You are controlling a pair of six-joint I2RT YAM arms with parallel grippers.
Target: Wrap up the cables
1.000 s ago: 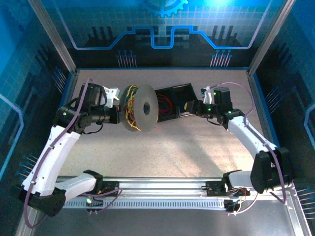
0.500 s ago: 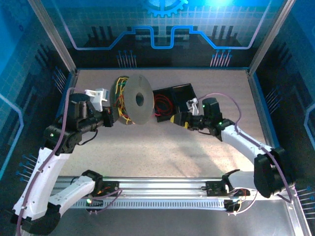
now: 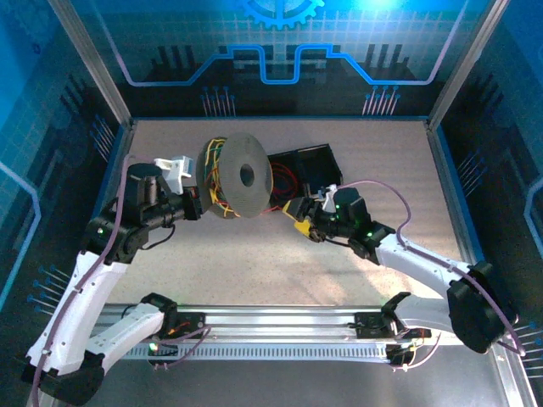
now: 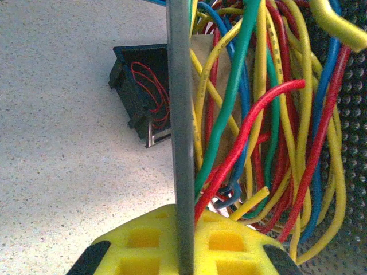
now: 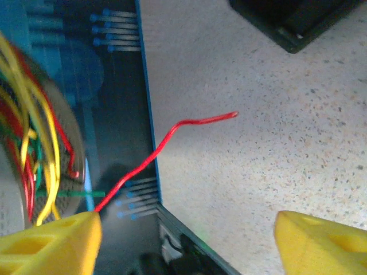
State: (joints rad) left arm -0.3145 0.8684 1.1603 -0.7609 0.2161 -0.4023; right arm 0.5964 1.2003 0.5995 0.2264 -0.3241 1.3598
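- My left gripper (image 3: 197,202) is clamped tight on the spool (image 3: 244,176), holding it on edge.
- The cables (image 3: 216,174), red, yellow, green and blue, sit bunched against the spool's core.
- My right gripper (image 3: 299,214) stands wide, gripping nothing, just right of the spool.
- One red wire (image 5: 172,134) trails loose between its fingers, with the free end over the table (image 3: 254,263).
- A box (image 3: 307,165) with red wire inside lies behind.

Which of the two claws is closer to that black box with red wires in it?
Right. The right gripper hovers open just at the near edge of the black box; the left gripper grips the spool, which stands between it and the box.
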